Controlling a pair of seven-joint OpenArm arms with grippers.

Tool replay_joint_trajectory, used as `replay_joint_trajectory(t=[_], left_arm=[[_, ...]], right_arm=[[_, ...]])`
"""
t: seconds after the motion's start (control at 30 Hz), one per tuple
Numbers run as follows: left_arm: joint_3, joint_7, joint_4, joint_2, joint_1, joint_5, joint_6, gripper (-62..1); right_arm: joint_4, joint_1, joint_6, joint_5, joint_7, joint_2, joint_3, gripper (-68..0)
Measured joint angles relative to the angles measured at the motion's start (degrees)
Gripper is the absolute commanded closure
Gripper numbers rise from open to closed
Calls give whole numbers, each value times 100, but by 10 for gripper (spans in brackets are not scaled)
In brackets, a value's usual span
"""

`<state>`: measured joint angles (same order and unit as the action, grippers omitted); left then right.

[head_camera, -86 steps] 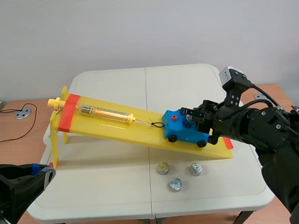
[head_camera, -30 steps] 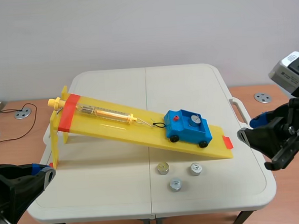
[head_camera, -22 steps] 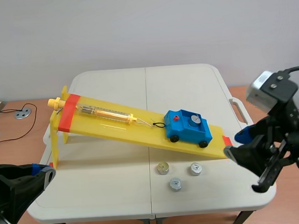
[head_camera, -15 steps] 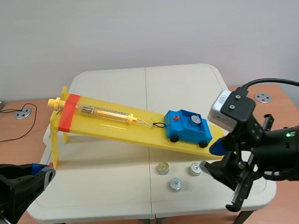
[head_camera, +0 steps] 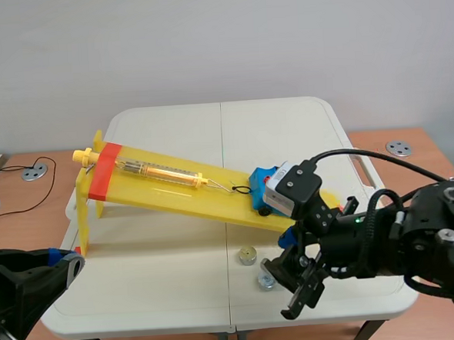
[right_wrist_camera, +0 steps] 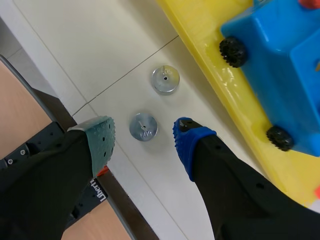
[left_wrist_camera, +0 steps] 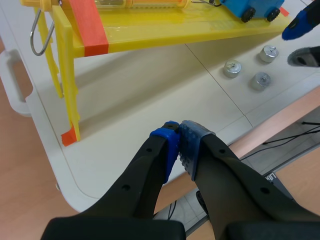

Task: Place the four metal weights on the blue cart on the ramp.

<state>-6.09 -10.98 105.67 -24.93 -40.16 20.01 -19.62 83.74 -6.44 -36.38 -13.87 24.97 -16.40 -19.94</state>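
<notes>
Scene camera: between the arms, raised, facing forward and down; most of the table (head_camera: 170,127) in frame, ramp (head_camera: 166,191) across centre. Left wrist camera: low off the table's near edge, well back, facing ramp, cart (left_wrist_camera: 247,7) and weights (left_wrist_camera: 232,68). Right wrist camera: steeply down, close over two weights and the cart's wheels. All three share cart and weights.

the right arm (head_camera: 401,240) comes in low from the right toward the near middle, its right gripper (right_wrist_camera: 142,131) pointing down with fingers partly open. the left arm (head_camera: 19,294) lies low at the near left, the left gripper (left_wrist_camera: 179,140) closed on nothing, pads touching.
</notes>
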Motion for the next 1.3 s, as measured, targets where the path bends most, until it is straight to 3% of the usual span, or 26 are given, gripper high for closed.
replay_joint_trajectory(t=[0.3, 0.93, 1.3], left_arm=[[0, -17, 0, 0, 0, 0, 0, -27], [0, -17, 0, 0, 0, 0, 0, -27], [0, -20, 0, 0, 0, 0, 0, -27]], right_arm=[[-708, 278, 267, 428, -203, 179, -291, -278], [-776, 293, 555, 619, -387, 179, -651, -263], [-1091, 293, 573, 850, -866, 179, -815, -259]])
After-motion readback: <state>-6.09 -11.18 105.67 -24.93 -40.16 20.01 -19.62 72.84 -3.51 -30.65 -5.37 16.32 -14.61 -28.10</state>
